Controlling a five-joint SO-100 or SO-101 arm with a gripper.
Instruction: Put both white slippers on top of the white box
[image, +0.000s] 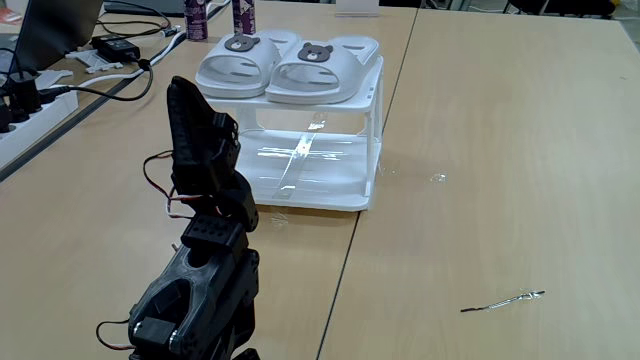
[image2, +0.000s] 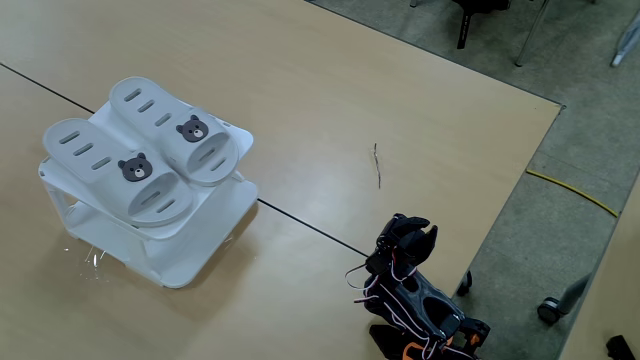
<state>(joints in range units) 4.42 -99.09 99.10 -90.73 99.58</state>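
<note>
I see both white slippers (image: 288, 66) side by side on the white box (image: 330, 190), upper left; task looks finished. My gripper (image2: 415, 235) is empty, jaws shut.

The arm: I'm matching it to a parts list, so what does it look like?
The arm is mostly black with some orange parts, built from blocky, matte plastic segments. Thin red, black and white wires loop loosely along its joints in both fixed views. No markings are legible. Its gripper is black too.
</note>
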